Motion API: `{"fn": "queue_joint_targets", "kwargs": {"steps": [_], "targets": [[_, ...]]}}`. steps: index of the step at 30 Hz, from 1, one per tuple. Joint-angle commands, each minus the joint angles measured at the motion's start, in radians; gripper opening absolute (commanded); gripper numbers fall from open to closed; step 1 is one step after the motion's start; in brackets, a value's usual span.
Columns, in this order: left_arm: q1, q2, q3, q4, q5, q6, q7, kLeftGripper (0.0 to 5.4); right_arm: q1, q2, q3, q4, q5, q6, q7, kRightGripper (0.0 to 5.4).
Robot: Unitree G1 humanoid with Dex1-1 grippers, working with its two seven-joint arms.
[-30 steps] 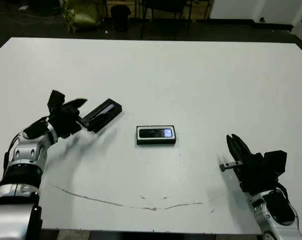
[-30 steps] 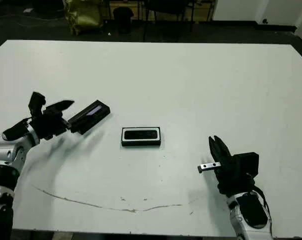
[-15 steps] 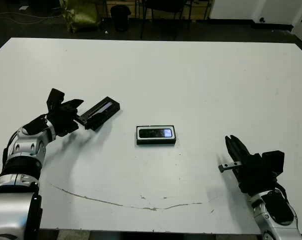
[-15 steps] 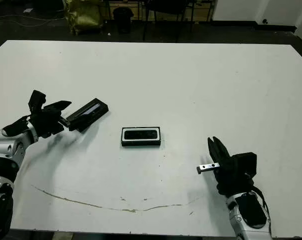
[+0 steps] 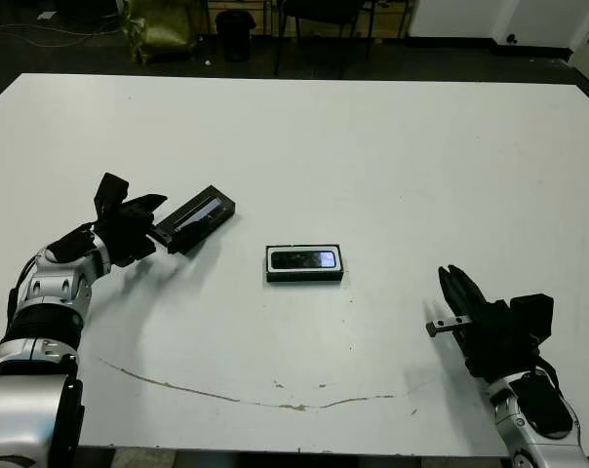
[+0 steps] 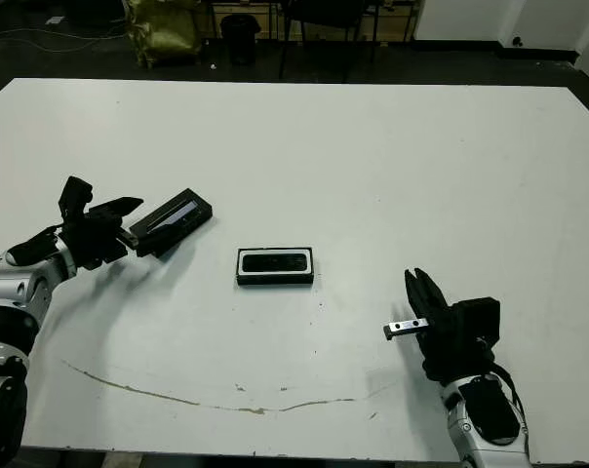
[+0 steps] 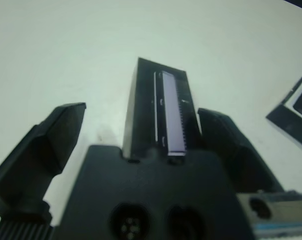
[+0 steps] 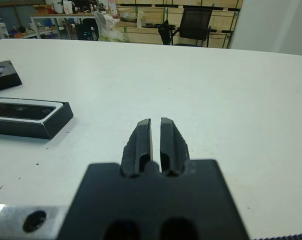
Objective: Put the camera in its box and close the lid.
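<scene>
Here the left hand (image 5: 150, 216) has its fingers apart around the lid (image 5: 198, 218), far-left on the worktop (image 5: 373, 146). The camera (image 5: 304, 259) lies in the box (image 5: 305, 274). The right hand (image 5: 460, 292) rests with fingers together.

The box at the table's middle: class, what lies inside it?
The camera lies flat inside the box, glossy face up. Anything beneath the camera is hidden.

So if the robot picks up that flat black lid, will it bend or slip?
The lid looks like a stiff flat slab with straight edges, so it probably won't bend. Its window strip looks glossy, so it may be a bit slippery there. It looks small, so likely light, and the left gripper has its fingers spread on either side of it.
</scene>
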Motion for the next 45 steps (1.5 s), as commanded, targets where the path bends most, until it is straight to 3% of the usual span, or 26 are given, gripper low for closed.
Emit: {"fn": "queue_joint_targets", "kwargs": {"steps": [1, 8, 11, 15, 24, 31, 39, 45], "targets": [[0.023, -0.004, -0.022, 0.009, 0.030, -0.005, 0.005, 5.38, 0.005, -0.002, -0.008, 0.016, 0.014, 0.002, 0.005, 0.00], [0.026, -0.001, -0.050, 0.038, 0.075, -0.085, 0.018, 5.38, 0.016, -0.007, 0.000, -0.028, -0.018, 0.041, -0.023, 0.00], [0.030, 0.007, -0.071, 0.050, 0.113, -0.150, 0.043, 5.38, 0.010, -0.002, -0.004, 0.010, -0.008, -0.010, -0.006, 0.00], [0.040, 0.027, -0.115, 0.068, 0.202, -0.281, 0.125, 5.38, 0.008, -0.003, -0.006, 0.011, 0.009, -0.002, 0.000, 0.00], [0.019, 0.046, -0.165, 0.136, 0.281, -0.368, 0.209, 5.38, 0.014, 0.002, -0.006, 0.009, 0.004, -0.017, -0.002, 0.00], [0.009, 0.033, -0.143, 0.181, 0.239, -0.323, 0.192, 5.38, 0.015, -0.004, -0.005, 0.000, 0.005, -0.008, -0.002, 0.00], [-0.035, 0.011, -0.077, 0.209, 0.123, -0.053, 0.053, 5.38, 0.016, 0.003, -0.007, 0.001, 0.018, -0.006, -0.007, 0.00], [-0.050, 0.017, -0.096, 0.208, 0.138, -0.013, -0.005, 5.38, 0.018, -0.003, -0.007, 0.001, 0.010, -0.010, -0.008, 0.00]]}}
